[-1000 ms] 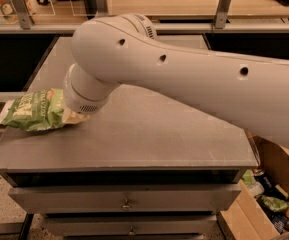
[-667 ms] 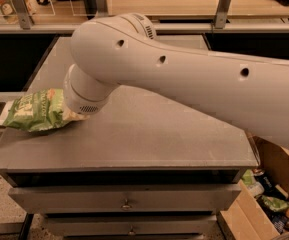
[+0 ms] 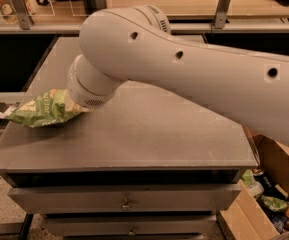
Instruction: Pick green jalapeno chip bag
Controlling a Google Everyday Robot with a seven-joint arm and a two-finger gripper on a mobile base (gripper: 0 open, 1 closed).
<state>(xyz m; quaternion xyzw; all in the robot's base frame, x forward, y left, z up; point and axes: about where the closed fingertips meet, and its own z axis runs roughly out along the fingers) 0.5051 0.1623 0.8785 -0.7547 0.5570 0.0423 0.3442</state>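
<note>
The green jalapeno chip bag (image 3: 41,109), crinkled green foil with pale ends, lies at the left edge of the grey table top (image 3: 149,139), its left end hanging past the edge. My gripper is at the bag's right end, hidden behind the round white wrist housing (image 3: 90,86) of my arm. The housing covers the bag's right end. The big white arm (image 3: 194,69) crosses the view from the right.
The table has drawers (image 3: 126,199) in front. A cardboard box (image 3: 264,204) with snack items stands on the floor at lower right. A wooden counter with metal posts (image 3: 223,6) runs along the back. A dark gap lies left of the table.
The arm's upper part has shifted slightly. The bag and the wrist stay in nearly the same place at the table's left edge.
</note>
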